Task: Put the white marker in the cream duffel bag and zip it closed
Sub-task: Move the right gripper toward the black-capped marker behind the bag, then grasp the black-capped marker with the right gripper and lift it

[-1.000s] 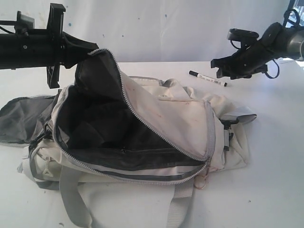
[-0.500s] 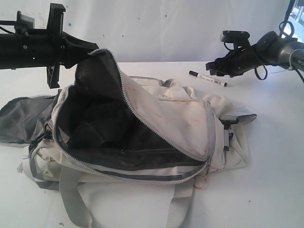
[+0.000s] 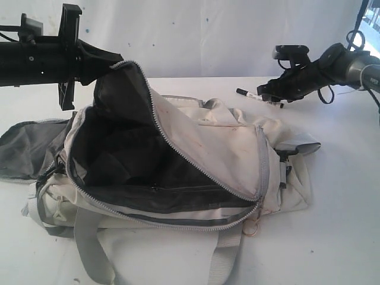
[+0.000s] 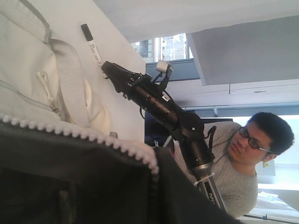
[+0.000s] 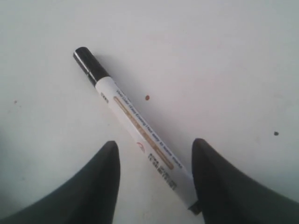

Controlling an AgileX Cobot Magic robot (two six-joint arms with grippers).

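The white marker (image 3: 246,93) lies on the white table behind the cream duffel bag (image 3: 208,142), its black cap pointing left. My right gripper (image 3: 271,95) is open and low over the marker's uncapped end. In the right wrist view the marker (image 5: 135,125) runs diagonally between the two dark fingers (image 5: 106,173), close to one of them, with the right gripper (image 5: 155,144) not closed on it. My left gripper (image 3: 108,62) holds the bag's unzipped flap up by its top corner, showing the dark grey lining (image 3: 124,160). The left wrist view shows zipper teeth (image 4: 93,136) and lining, with the marker and right arm beyond.
Grey webbing straps (image 3: 89,249) trail off the bag toward the table's front edge. A grey flap (image 3: 27,148) spreads out to the bag's left. A person in glasses (image 4: 254,144) stands behind the right arm (image 4: 154,100), past the table's far edge.
My right gripper has dropped lower and drifted slightly left, so that its fingers now cover the marker's right end. The left arm and the raised flap have not moved.
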